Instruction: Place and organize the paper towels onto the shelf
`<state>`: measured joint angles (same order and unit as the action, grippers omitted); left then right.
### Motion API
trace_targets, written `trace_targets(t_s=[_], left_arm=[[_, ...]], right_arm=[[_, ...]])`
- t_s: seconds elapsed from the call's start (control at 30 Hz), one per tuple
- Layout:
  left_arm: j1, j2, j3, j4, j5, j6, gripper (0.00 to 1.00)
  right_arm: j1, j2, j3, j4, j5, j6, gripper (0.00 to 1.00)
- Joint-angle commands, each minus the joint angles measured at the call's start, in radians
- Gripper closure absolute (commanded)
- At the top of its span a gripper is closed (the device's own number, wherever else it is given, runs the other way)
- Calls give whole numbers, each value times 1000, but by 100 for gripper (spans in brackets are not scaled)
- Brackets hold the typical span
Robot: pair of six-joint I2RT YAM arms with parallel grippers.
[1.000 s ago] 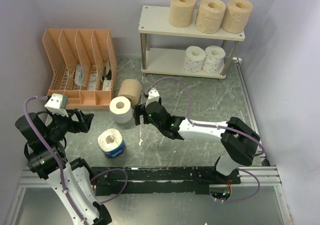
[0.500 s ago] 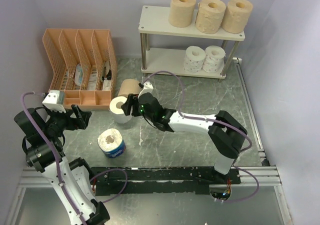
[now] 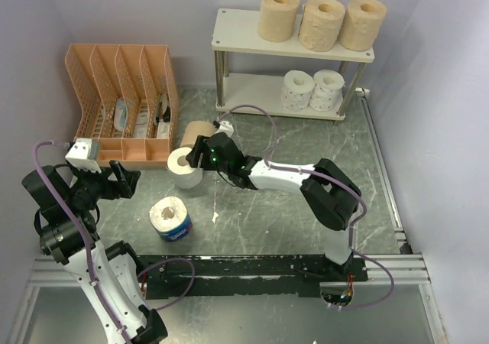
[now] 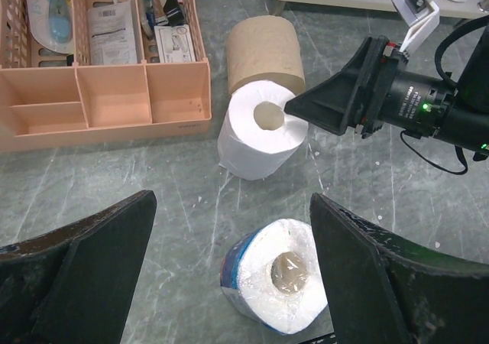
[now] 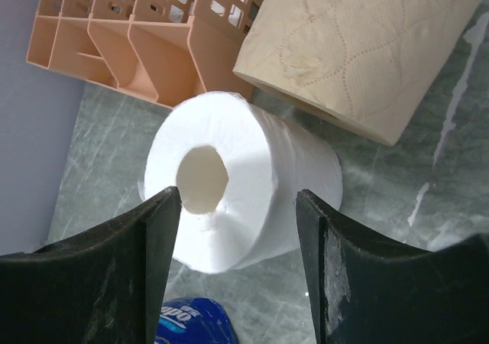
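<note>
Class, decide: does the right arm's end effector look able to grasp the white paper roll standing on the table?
Probably yes. The open right end effector has one finger towards the core hole of the white paper roll and one outside the roll, nothing between. The tan paper roll lying behind it seems clear of both fingers.

Orange mesh file organizer [image 3: 122, 157] sits at left rear of green marbled counter [image 3: 328, 141], flat packets [image 4: 111, 32] standing in its upright slots; black base plate [image 3: 252, 271] along near edge.
</note>
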<state>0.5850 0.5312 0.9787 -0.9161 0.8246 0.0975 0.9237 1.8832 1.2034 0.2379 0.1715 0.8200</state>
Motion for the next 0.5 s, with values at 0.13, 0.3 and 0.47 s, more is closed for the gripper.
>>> trace_targets(t_s=[0.13,0.3,0.47], left_arm=[[-7,-7,2,21,27,8,6],[-9,-14,2,20,28,8,6],[-8,-13,2,21,33,11,6]], right_arm=[[0,92,90,-18,-42,26,54],[-4,110,90,-17,-54,34,66],[-8,118,83,-17,-73,28,65]])
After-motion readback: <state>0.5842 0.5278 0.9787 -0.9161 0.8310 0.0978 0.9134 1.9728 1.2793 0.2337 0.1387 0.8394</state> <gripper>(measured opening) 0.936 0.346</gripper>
